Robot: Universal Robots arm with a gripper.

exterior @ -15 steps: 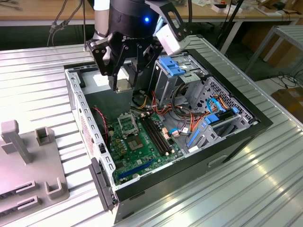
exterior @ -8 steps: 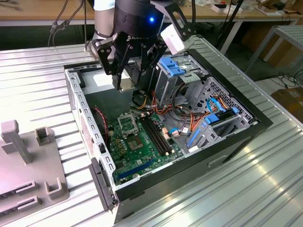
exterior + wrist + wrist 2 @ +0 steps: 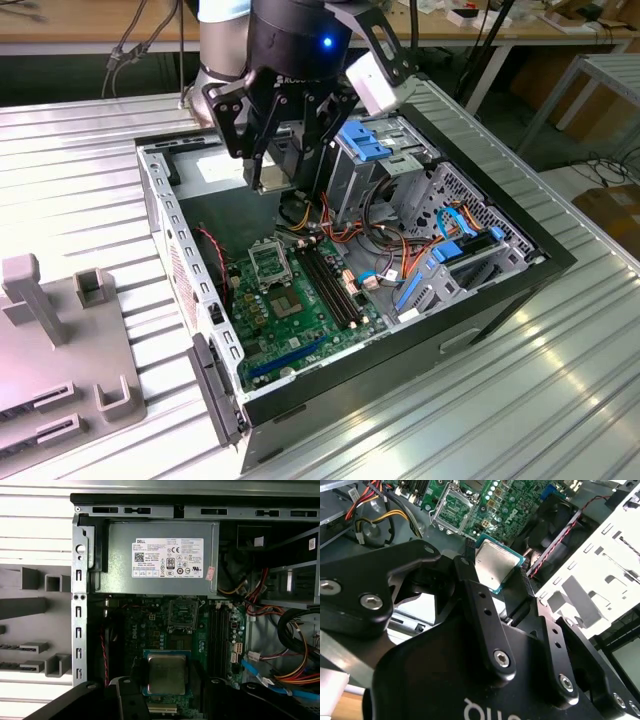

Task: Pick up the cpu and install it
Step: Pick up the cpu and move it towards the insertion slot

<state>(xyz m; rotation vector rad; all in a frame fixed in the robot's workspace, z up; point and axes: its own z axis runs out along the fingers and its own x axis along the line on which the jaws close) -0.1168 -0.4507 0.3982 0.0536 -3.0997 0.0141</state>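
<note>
A ribbed metal bench [image 3: 560, 380] carries an open computer case [image 3: 480, 310] lying on its side, with a grey plastic fixture plate [image 3: 60, 340] beside it towards the exterior view's left. The black arm [image 3: 290, 40] reaches down over the case from the far side.

Inside the case, the grey power-supply box [image 3: 162, 557] sits along the far wall. The green motherboard [image 3: 300, 310] lies flat below it. A metal drive cage [image 3: 385, 160] with blue clips stands towards the exterior view's right, amid a tangle of orange, yellow and blue cables. Long black memory slots [image 3: 335, 285] run along the board, just beside the square processor socket [image 3: 181, 614], whose centre shows green.

The gripper [image 3: 270, 175] hangs above the board, between the power supply and the socket. It is clamped on the cpu [image 3: 166, 674], its two black fingers [image 3: 137, 675] pressing on opposite edges of the chip. In both wrist views the cpu lies flat, its plain silver top facing up towards the wrist, with a thin green rim showing around it. It is held clear above the motherboard, near the socket but not seated in it.
</note>
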